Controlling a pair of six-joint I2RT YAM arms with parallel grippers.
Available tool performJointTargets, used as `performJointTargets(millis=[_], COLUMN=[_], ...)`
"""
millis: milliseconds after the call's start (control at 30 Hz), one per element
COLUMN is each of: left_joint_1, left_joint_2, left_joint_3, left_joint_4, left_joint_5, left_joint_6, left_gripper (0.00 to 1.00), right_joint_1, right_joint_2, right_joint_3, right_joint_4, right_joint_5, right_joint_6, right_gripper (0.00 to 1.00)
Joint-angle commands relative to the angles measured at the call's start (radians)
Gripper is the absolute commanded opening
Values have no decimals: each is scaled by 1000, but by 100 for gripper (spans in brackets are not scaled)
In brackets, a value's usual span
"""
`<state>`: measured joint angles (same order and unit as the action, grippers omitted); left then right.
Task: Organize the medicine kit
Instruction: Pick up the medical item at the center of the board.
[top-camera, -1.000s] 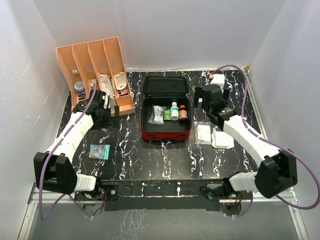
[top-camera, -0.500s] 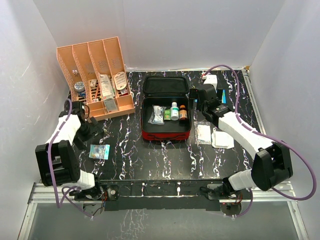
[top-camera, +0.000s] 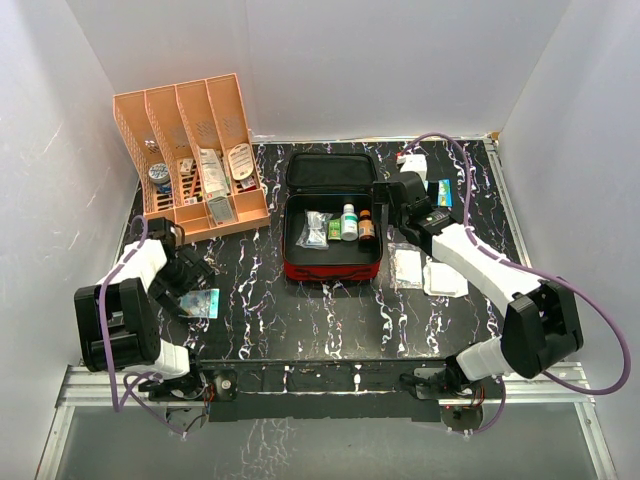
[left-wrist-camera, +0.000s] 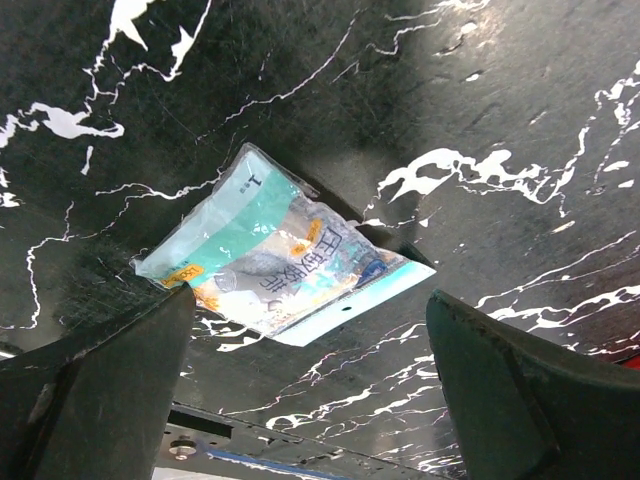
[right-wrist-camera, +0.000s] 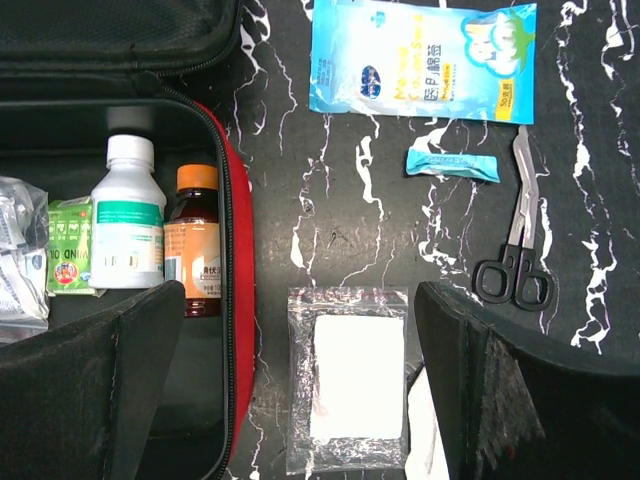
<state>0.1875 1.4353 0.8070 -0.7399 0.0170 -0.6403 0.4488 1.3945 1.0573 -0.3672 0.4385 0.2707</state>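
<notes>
One medicine kit (top-camera: 332, 268), opened, is set mid-surface (top-camera: 260, 320), with two bottles (right-wrist-camera: 128, 215) and one green box (right-wrist-camera: 70, 260) inside. One pair of scissors (right-wrist-camera: 519, 215) is laid to its right. Both pairs of jaws are spread apart, empty.

The red medicine kit (top-camera: 332, 268) lies open centrally, lid back, lining seemingly black.

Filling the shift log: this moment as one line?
left gripper: open, above teal packet | right gripper: open, above gauze packet beside medicine kit | lid: open | held: nothing
</notes>
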Motion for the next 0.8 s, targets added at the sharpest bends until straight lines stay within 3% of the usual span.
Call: performJointTargets(millis=[0,167,267,433,633,767], left_joint_1=[-1,0,-1,-1,0,-4], left_joint_2=[8,47,70,88,95,100], left_joint_3=[-30,-38,-31,-24,12,102], left_joint_4=[5,-9,-17,-29,-46,-47], left_joint_5=[31,26,28,12,-10,19], left_joint_6=[-48,-102,-111,-106,-75,3], left_gripper=[99,97,90,62,18,9], right_joint_1=[14,22,23,24,24,23], right_joint_2=[19,20,16,19,33,42], right_joint_3=[33,33,31,30,29,31], right_joint_4=[16,9,5,7,20,30], right_joint_5=[15,25,31,38,37,35], right_joint_6=[18,24,27,29,36,40], right_gripper=[98,98,98,98,98,98])
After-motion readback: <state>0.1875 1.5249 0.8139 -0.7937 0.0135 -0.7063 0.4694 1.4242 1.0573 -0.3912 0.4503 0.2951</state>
